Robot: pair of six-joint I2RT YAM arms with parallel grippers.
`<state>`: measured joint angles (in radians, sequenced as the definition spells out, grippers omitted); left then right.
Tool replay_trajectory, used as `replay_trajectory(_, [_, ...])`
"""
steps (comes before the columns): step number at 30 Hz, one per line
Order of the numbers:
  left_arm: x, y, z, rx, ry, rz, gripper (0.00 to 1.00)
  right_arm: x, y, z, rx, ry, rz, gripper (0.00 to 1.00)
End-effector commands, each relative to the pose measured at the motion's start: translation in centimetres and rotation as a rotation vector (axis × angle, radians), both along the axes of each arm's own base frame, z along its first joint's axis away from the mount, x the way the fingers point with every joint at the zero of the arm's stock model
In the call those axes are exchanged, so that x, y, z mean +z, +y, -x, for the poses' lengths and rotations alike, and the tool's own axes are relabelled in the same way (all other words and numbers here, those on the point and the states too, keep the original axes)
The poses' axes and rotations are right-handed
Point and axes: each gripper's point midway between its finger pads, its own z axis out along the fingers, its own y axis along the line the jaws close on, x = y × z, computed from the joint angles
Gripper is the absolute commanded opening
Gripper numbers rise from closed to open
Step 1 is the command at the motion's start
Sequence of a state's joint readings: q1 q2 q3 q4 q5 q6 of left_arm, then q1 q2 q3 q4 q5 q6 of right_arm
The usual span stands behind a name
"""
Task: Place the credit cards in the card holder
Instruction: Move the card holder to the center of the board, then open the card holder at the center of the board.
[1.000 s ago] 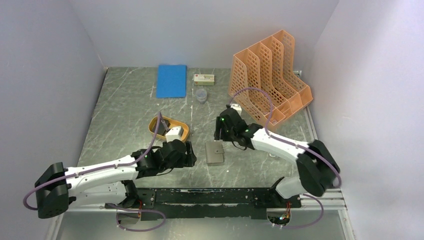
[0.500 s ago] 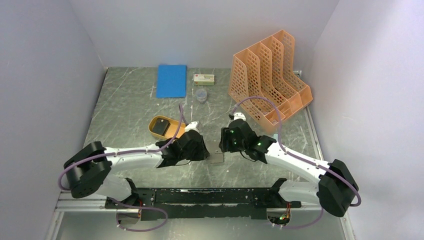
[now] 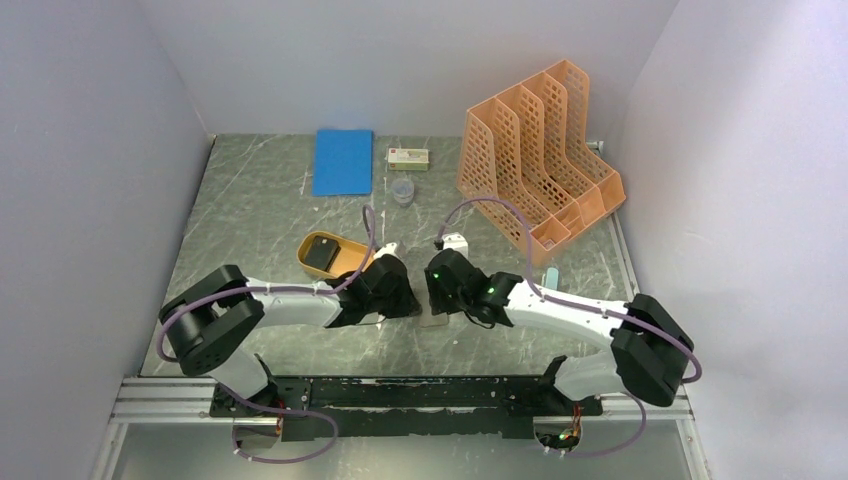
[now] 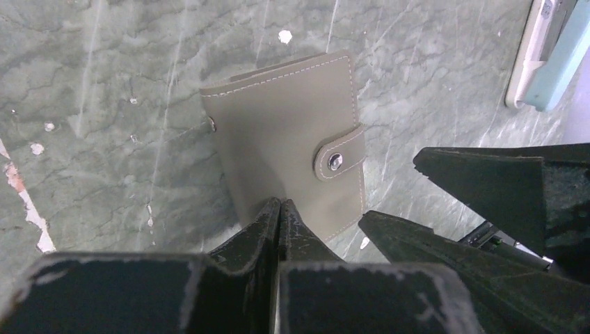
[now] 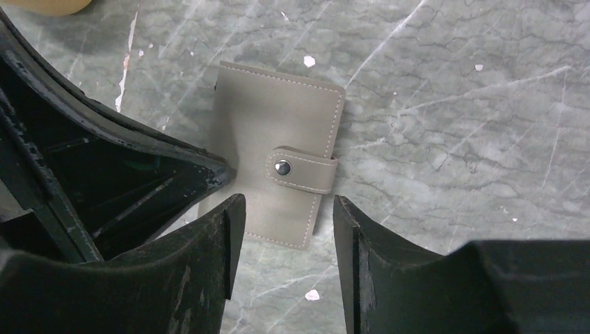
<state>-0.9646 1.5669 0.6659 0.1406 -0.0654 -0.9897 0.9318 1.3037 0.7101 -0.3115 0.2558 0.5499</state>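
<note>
- At table centre, just past the arm bases: left gripper (image 4: 279,209) has its fingers pressed tight together w/ nothing seen between them; tips sit at the near edge of the card holder (image 4: 278,139), can't tell if they touch it
- Right gripper (image 5: 289,205) faces it from the other side, fingers spread w/ a clear gap, holding nothing; it hangs over the holder's near edge, snap tab (image 5: 303,170) just past the tips
- The 2 grippers are near each other, holder btwn them
- Card holder: 1, grey-brown, lying flat on the marbled table (image 3: 250,220), tab snapped down
- Credit card (image 3: 320,252): 1 seen, dark, lying in the orange tray (image 3: 362,262) just left of the left gripper
- Farther back: 1 blue notebook (image 3: 342,161), 1 small box (image 3: 408,156) beside it, 1 small clear cup (image 3: 402,190) just in front of the box
- Back right: 1 orange file rack (image 3: 535,150), 4 slots
</note>
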Motion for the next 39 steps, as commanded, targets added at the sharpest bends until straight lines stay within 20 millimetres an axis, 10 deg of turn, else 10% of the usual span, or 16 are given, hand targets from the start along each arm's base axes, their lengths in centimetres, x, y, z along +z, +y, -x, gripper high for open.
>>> replay_trajectory(1, [-0.6, -0.1, -0.2, 0.010, 0.026, 0.038, 0.05, 0.7, 0.7, -0.9, -0.038, -0.045, 0.046, 0.53])
replay_trajectory(39, [-2.0, 1.9, 1.1, 0.044, 0.062, 0.032, 0.05, -4.1, 0.1, -1.2, -0.075, -0.042, 0.296, 0.45])
